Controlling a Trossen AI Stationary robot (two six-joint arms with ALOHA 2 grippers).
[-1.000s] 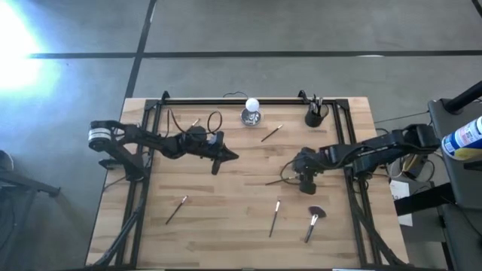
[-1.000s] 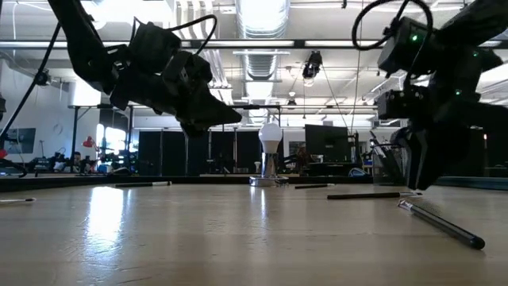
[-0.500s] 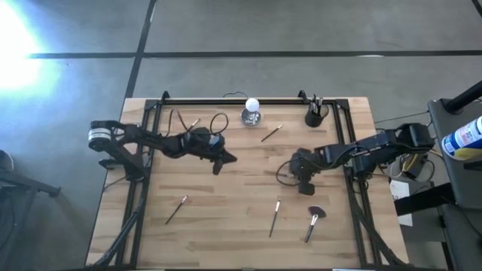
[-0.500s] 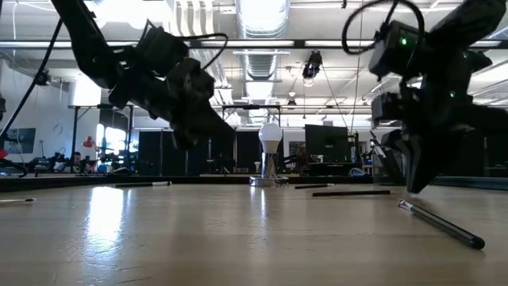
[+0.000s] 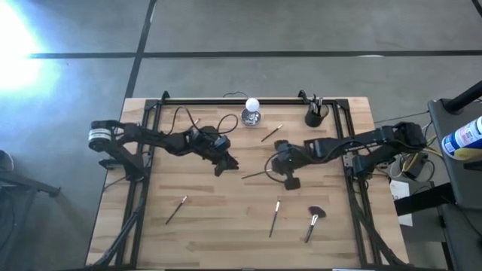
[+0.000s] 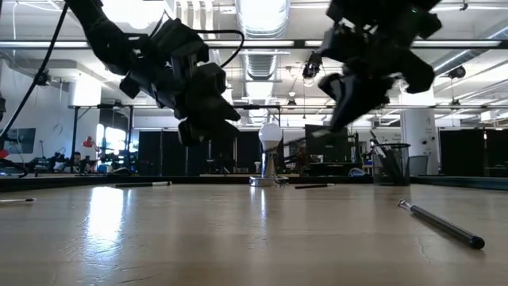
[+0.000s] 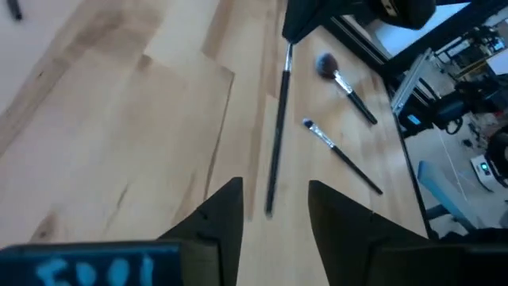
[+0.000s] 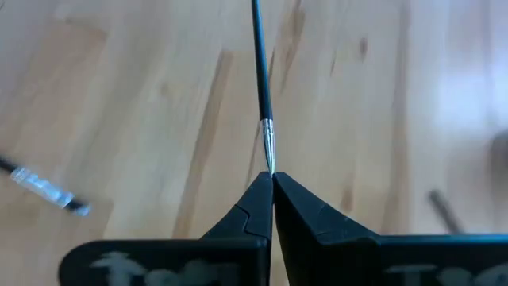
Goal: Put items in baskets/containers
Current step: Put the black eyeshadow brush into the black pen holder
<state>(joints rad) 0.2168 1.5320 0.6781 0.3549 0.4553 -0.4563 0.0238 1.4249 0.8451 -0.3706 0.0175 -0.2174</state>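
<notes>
My right gripper hangs over the table's middle, shut on a slim black brush. The brush points toward the table's left. My left gripper stands open just left of the brush's free end, which shows in the gap between its fingers in the left wrist view; I see no touch. The black cup, holding several brushes, stands at the far right. Loose brushes lie on the wood: one far, one near left, one near the middle, and a fan-headed brush. My right gripper pinches the brush's silver ferrule end between its two fingertips; the head itself is hidden between them. The fingers come from the table's right, and the brush runs straight on from them, in line with them. The brush is lifted clear of the table.
A shiny silver object topped with a white ball stands at the far middle. Black frame rails run along the table's left, far and right sides. Cables loop above both wrists. Bare wood lies between the near brushes.
My right gripper has shut on the black brush that lay on the table, lifted it clear, and carried it toward the table's left and slightly far. My left gripper has opened, holding about the same place.
</notes>
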